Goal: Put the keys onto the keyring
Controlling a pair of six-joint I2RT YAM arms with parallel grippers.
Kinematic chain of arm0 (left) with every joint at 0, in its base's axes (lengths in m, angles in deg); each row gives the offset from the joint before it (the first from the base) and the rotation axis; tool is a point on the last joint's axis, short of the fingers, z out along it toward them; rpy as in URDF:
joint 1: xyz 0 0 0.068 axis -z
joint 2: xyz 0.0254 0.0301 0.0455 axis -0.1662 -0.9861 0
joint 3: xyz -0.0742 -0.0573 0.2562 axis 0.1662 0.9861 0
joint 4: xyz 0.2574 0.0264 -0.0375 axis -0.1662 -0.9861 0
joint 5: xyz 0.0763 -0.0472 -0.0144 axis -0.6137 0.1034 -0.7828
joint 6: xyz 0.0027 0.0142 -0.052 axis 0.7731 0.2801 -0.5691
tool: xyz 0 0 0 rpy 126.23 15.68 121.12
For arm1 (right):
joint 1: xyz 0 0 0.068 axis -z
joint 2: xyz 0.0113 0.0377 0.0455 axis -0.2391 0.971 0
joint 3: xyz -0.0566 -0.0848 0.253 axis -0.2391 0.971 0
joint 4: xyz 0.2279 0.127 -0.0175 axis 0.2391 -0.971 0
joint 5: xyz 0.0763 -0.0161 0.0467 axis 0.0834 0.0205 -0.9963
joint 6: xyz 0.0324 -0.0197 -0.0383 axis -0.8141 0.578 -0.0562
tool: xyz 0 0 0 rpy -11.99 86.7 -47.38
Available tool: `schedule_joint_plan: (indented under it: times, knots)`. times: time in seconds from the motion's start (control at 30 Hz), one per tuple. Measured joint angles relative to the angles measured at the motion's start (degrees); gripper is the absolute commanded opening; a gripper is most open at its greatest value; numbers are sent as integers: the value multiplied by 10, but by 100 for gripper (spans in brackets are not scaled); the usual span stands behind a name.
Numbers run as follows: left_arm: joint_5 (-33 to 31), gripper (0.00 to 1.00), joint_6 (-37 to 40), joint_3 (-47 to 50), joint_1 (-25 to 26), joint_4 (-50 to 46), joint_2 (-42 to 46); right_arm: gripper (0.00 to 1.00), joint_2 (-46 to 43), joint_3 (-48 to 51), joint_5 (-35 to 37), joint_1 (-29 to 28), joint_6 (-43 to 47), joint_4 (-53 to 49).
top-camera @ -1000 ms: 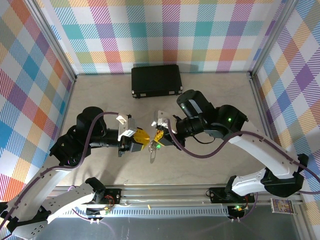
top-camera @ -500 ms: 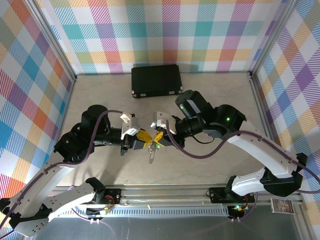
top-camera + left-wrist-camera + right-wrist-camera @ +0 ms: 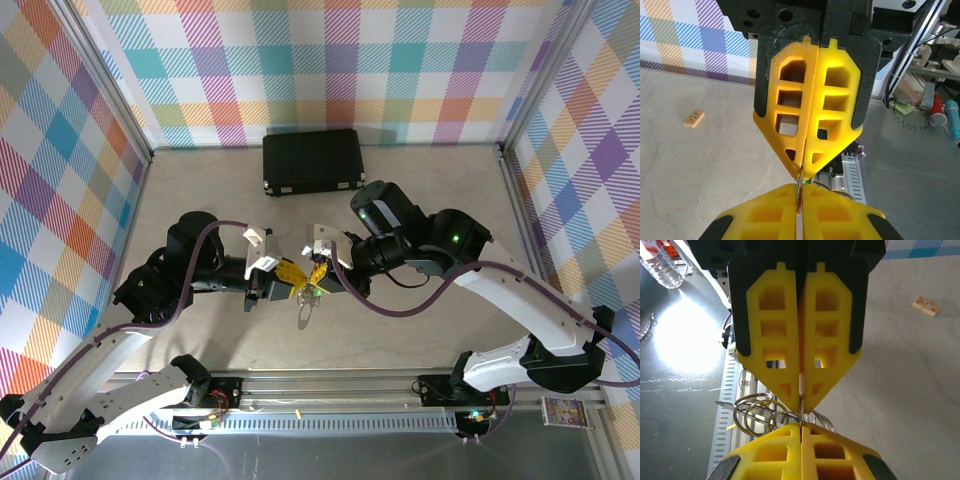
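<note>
Left gripper [image 3: 289, 277] has slid right and now sits tip to tip with right gripper [image 3: 319, 272]. Both are pinched shut on the keyring [image 3: 303, 313], above mid-table [image 3: 190, 205]. You've bare surface all round; black case [image 3: 312, 160] well behind. Keyring: thin silver coils dangling.

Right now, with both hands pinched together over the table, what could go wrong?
1. The left hand and right hand pinch the keyring's thin wire at their very tips in midair. A slip would likely drop it onto the table.
2. The hands stand tip to tip, so any uneven pull could bend the wire or knock the fingers together.
</note>
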Motion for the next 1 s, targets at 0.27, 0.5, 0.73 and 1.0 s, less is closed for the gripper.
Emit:
schedule_joint_plan:
  times: [0.27,0.5,0.73,1.0]
  knots:
    - [4,0,-11,5,3,13,0,0,0,0,1,0,0,0]
    - [4,0,-47,42,3,72,24,8,-1,0,3,-1,-4,5]
    - [15,0,-162,113,3,256,46,24,-27,20,4,-3,-39,50]
    - [15,0,-238,144,3,383,62,19,-50,28,3,-4,-67,97]
